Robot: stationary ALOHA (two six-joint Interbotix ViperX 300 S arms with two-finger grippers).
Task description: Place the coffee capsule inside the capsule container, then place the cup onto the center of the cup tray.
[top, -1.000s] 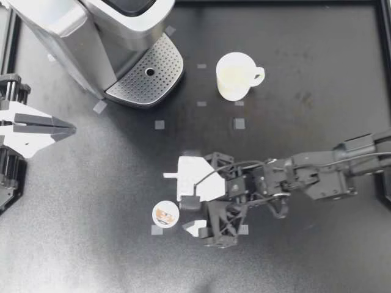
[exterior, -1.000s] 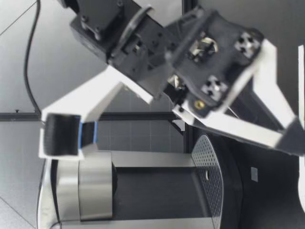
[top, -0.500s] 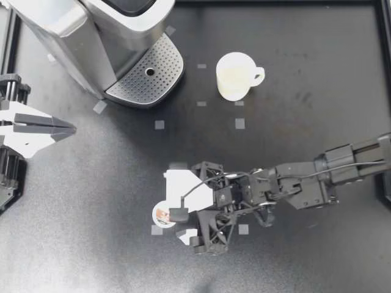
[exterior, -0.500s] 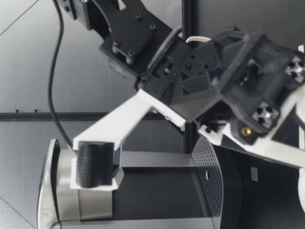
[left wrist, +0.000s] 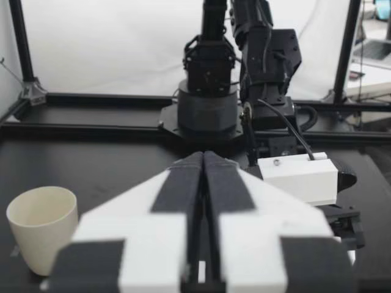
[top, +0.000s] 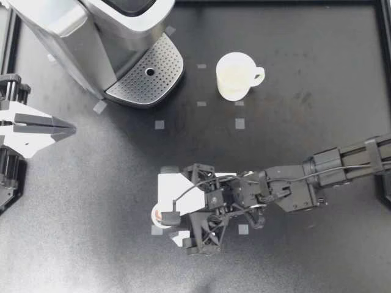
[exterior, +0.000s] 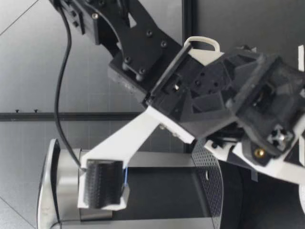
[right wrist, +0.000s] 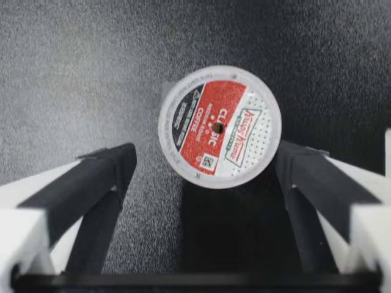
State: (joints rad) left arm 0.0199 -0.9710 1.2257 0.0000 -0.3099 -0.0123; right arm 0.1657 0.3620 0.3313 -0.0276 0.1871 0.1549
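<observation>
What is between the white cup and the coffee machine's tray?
Only bare black table with a small tape square, shown in the top view.

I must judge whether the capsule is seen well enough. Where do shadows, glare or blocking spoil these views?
Top view: my right gripper covers most of the coffee capsule; the coffee machine shows a bright sheen. Right wrist view: the capsule's lid is evenly lit, no glare, with a dark shadow beside it, toward the wrist.
</observation>
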